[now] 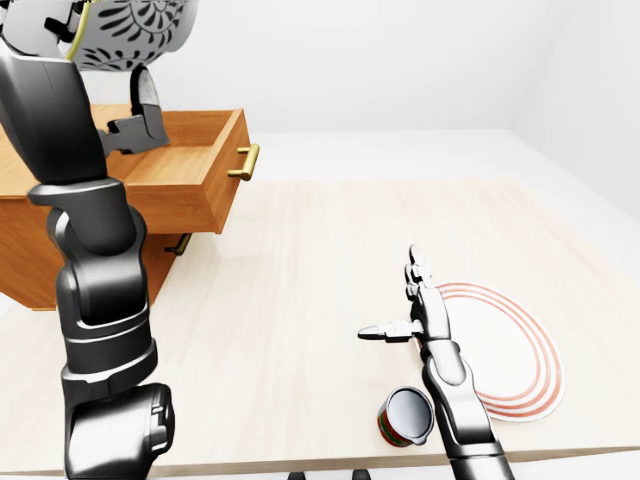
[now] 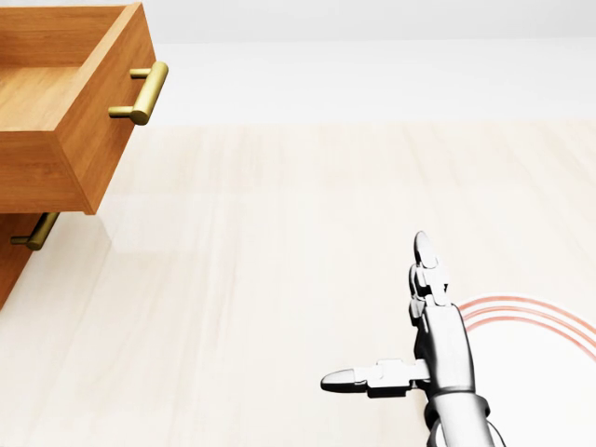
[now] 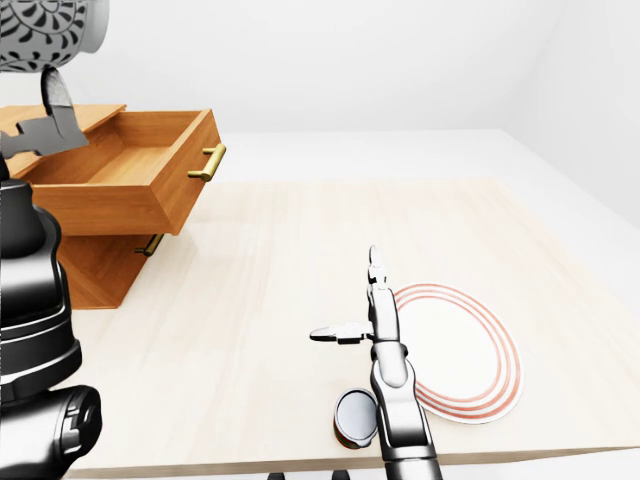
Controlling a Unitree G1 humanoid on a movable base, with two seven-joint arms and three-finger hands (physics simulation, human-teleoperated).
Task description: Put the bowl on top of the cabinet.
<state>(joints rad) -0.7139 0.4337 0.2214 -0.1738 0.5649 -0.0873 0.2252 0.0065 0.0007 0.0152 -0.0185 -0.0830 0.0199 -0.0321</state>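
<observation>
A white bowl with a black leaf pattern (image 1: 130, 35) is held high at the top left of the left-eye view, above the wooden cabinet (image 3: 95, 270). My left hand (image 1: 135, 80) grips it from below, one finger pressed against its underside; my dark forearm hides the other fingers. The cabinet's top drawer (image 1: 190, 180) is pulled out and looks empty, with a brass handle (image 2: 142, 91). Only a strip of the cabinet top (image 3: 85, 113) shows in the right-eye view, beside the hand. My right hand (image 2: 376, 311) hovers open over the table, fingers spread, holding nothing.
A white plate with red rings (image 1: 510, 350) lies on the pale wooden table (image 1: 300, 260), just right of my right hand. A small red and green can (image 1: 405, 418) sits by the table's near edge, below that hand. A lower drawer handle (image 2: 35, 233) sticks out under the open drawer.
</observation>
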